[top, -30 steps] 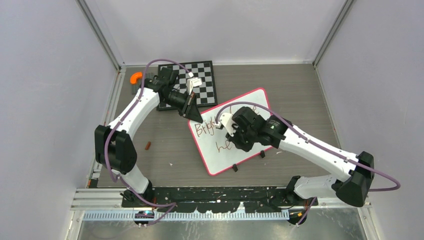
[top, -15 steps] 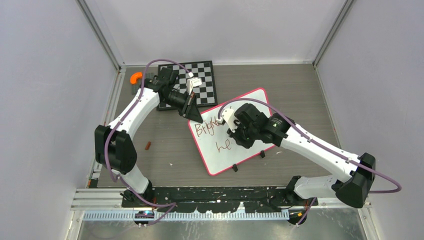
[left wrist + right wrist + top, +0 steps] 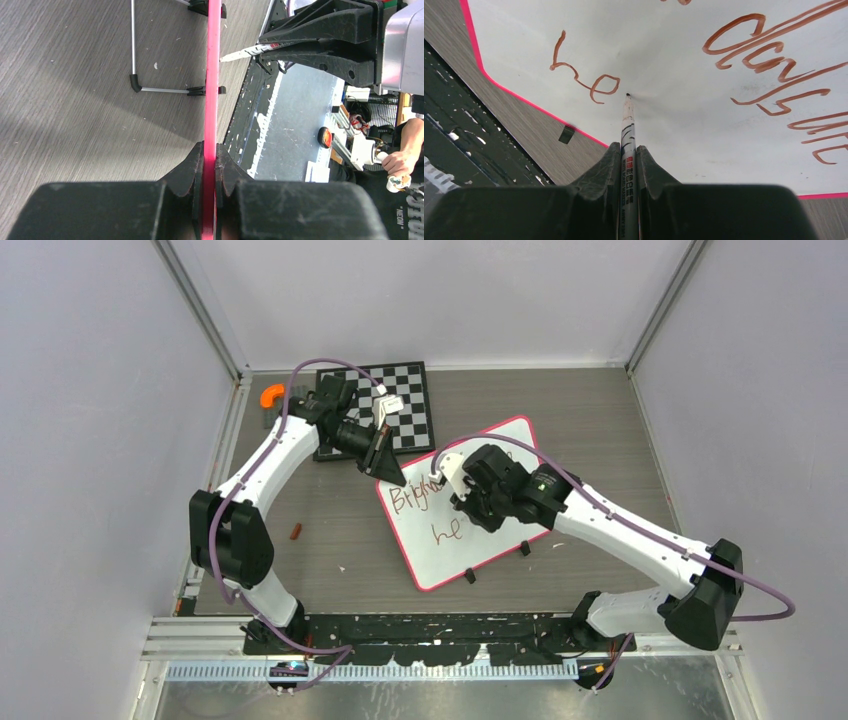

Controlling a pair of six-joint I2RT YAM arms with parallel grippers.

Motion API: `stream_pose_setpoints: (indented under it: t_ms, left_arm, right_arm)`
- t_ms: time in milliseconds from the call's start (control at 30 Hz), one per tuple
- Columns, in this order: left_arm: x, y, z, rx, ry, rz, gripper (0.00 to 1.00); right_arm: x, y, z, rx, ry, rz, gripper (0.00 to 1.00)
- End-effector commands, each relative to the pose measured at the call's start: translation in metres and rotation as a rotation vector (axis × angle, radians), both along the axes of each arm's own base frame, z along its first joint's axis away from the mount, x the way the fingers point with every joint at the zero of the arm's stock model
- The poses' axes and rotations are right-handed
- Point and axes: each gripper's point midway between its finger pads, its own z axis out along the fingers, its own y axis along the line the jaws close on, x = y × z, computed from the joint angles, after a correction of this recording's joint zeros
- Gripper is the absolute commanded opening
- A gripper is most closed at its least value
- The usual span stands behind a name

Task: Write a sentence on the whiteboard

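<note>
**Operator:** Where is the board, and what has hold of it?

**Inspector:** Your whiteboard (image 3: 455,558) lies askew in the middle of the desk (image 3: 600,420), with its far left corner towards the checkered board (image 3: 405,405). Your left end effector (image 3: 210,150) is closed narrow on the pink rim at that corner. In the left wrist view both pads press against the rim, which is seen edge-on. Black clip feet (image 3: 470,576) sit along the near edge.

**Operator:** And the right side?

**Inspector:** Your right end effector (image 3: 629,150) is clamped on a marker (image 3: 627,117). The barrel runs out between the fingers, and the tip touches the white surface just right of the "e".

**Operator:** What can be read?

**Inspector:** The sentence (image 3: 764,55) is in reddish-brown handwriting on two lines.
- **Upper line:** "days" is legible in the right wrist view. From above, "Bright" shows before your right arm covers the rest.
- **Lower line:** it reads "he".
- **Marker barrel:** it carries print, too small to read.

**Operator:** Anything else on the desk?

**Inspector:** An orange piece (image 3: 271,395) sits at the far left, beside the checkered board. A small brown item (image 3: 295,531) lies left of the whiteboard, well apart from it.
</note>
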Motion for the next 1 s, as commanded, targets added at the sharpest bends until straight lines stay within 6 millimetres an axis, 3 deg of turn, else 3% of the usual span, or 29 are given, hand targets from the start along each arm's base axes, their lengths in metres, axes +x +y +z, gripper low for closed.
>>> stream_pose_setpoints:
  t_ms: [0,167,400,733,967]
  left_arm:
    - [-0.001,0.001,-0.008,0.028,0.001,0.007,0.0]
    - [0.0,0.002,-0.008,0.028,0.002,0.008,0.0]
    - [0.0,0.001,-0.008,0.031,0.003,0.01,0.0]
    - [0.0,0.002,-0.007,0.033,0.0,0.01,0.0]
    - [0.0,0.002,-0.007,0.034,-0.001,0.01,0.0]
  right_arm:
    - [0.016,0.001,0.011,0.012,-0.065,-0.043,0.0]
    - [0.007,-0.012,-0.004,-0.038,-0.027,-0.047,0.0]
    - [-0.007,-0.013,-0.021,-0.057,0.05,-0.015,0.0]
    - [0.001,-0.003,0.0,0.003,0.014,-0.026,0.0]
    - [0.014,-0.013,0.006,0.024,0.012,-0.086,0.0]
